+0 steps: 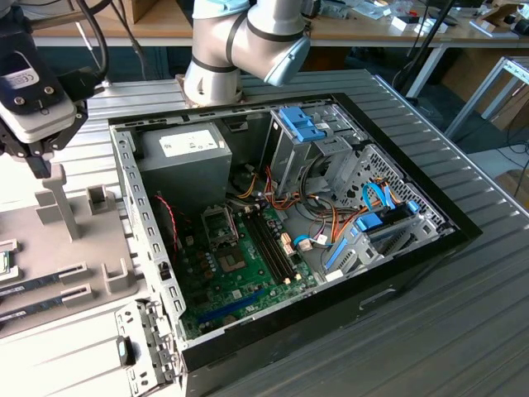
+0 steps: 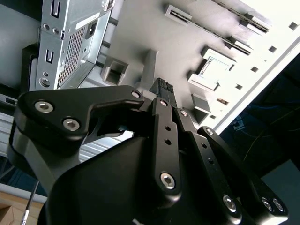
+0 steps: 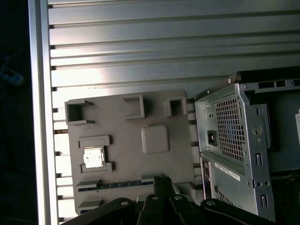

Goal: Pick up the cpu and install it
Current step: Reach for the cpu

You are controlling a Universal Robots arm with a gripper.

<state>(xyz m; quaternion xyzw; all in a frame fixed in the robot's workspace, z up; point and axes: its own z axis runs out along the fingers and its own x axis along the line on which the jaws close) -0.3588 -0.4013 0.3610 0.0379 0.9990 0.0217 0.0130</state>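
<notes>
The computer case (image 1: 397, 289) lies open on the ribbed table (image 1: 463, 347). Just beside it, at the exterior view's left, lies the holder plate (image 1: 83, 240). The cpu (image 3: 93, 158) sits in a recess of this plate. Inside the case, the power supply (image 1: 186, 157) stands behind the motherboard (image 1: 240, 277).

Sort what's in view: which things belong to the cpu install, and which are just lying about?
Belongs to the job: small flat silver square cpu in the grey plastic tray; black gripper over that tray; square metal socket frame on the green motherboard.
Just lying about: long narrow memory sticks in the tray's slots; grey metal power-supply box; blue plastic drive brackets.
</notes>
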